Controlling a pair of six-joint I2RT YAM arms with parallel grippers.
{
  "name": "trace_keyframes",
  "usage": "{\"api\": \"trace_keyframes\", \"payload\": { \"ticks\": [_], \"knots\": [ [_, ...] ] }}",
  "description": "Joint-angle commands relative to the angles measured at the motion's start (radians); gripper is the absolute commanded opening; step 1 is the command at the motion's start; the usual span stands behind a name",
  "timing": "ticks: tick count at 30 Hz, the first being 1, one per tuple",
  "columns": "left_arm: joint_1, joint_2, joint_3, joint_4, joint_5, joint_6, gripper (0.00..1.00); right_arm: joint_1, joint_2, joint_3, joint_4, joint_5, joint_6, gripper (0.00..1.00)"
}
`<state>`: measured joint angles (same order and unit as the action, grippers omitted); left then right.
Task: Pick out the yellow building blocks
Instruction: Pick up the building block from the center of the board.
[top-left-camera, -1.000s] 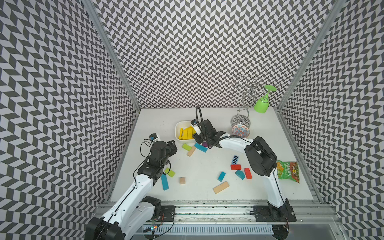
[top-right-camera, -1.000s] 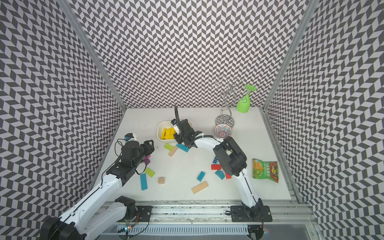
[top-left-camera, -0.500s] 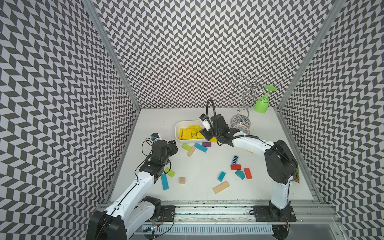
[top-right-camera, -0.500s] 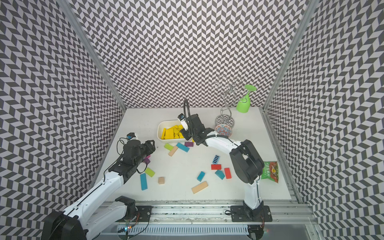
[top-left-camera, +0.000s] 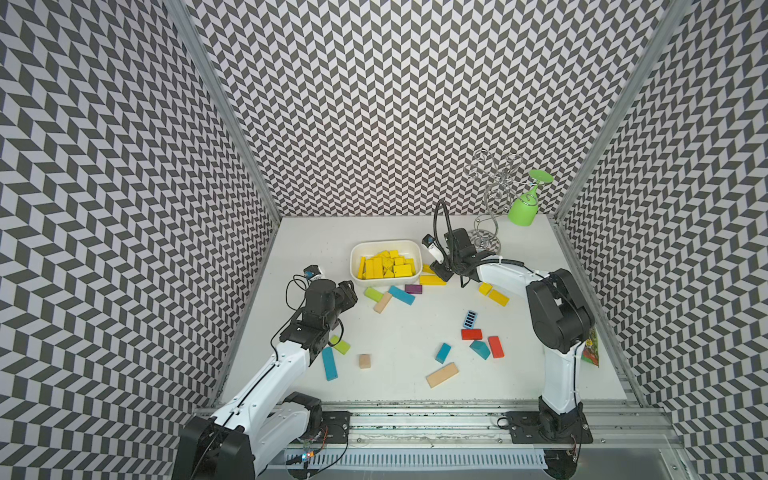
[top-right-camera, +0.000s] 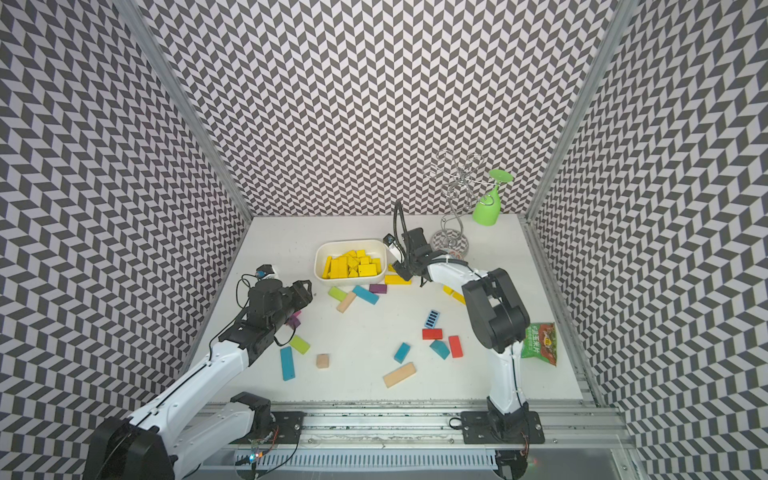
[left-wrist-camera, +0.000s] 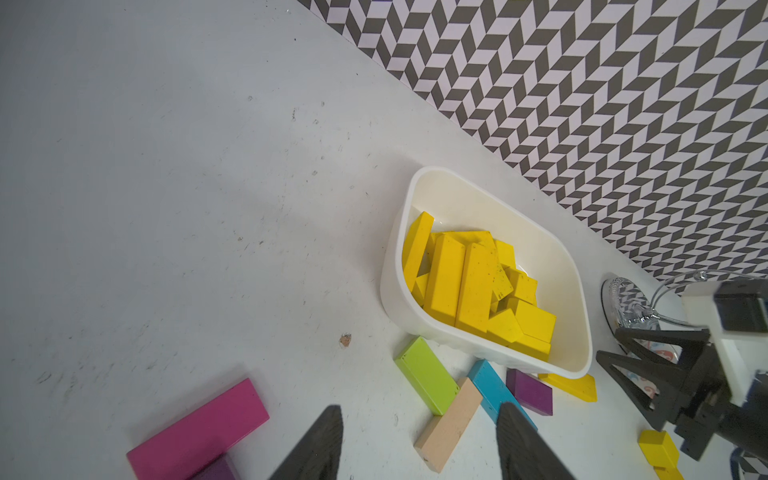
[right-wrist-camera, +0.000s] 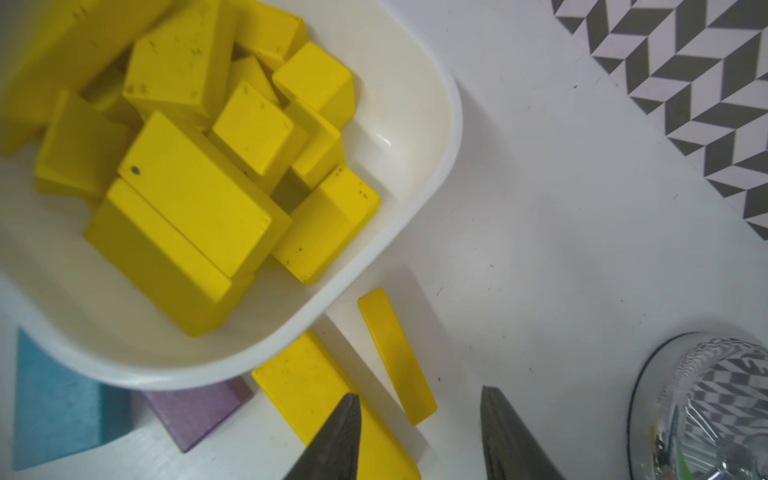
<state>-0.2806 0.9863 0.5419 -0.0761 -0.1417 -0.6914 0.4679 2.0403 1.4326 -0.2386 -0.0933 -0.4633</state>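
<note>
The big white table (top-left-camera: 395, 328) is holding everything. The white oval plastic bowl (top-left-camera: 365, 246) is sitting toward the back of it. Most of the small bright-yellow wooden blocks (top-left-camera: 384, 266) are lying piled inside the bowl. A long flat yellow bar (right-wrist-camera: 307, 382) and a thin yellow strip (right-wrist-camera: 395, 353) are lying on the table just beside the bowl. Two short yellow bricks (top-left-camera: 498, 297) are lying farther off, near the right arm (top-left-camera: 507, 276). The right fingers (right-wrist-camera: 332, 440) are hanging apart above the flat bar, holding nothing. The left fingers (left-wrist-camera: 320, 444) are standing apart too, holding nothing.
</note>
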Motion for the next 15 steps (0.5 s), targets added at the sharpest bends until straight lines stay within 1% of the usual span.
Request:
{"api": "trace_keyframes", "payload": {
  "ticks": [1, 9, 15],
  "knots": [
    [0.007, -0.018, 0.038, -0.009, 0.005, 0.018, 0.61, -0.009, 0.035, 0.055, -0.034, -0.062, -0.093, 0.48],
    [0.007, -0.016, 0.045, -0.018, 0.004, 0.021, 0.61, -0.025, 0.098, 0.128, -0.069, -0.131, -0.143, 0.48],
    [0.007, -0.004, 0.064, -0.023, 0.007, 0.024, 0.61, -0.025, 0.158, 0.192, -0.091, -0.189, -0.131, 0.45]
  ]
}}
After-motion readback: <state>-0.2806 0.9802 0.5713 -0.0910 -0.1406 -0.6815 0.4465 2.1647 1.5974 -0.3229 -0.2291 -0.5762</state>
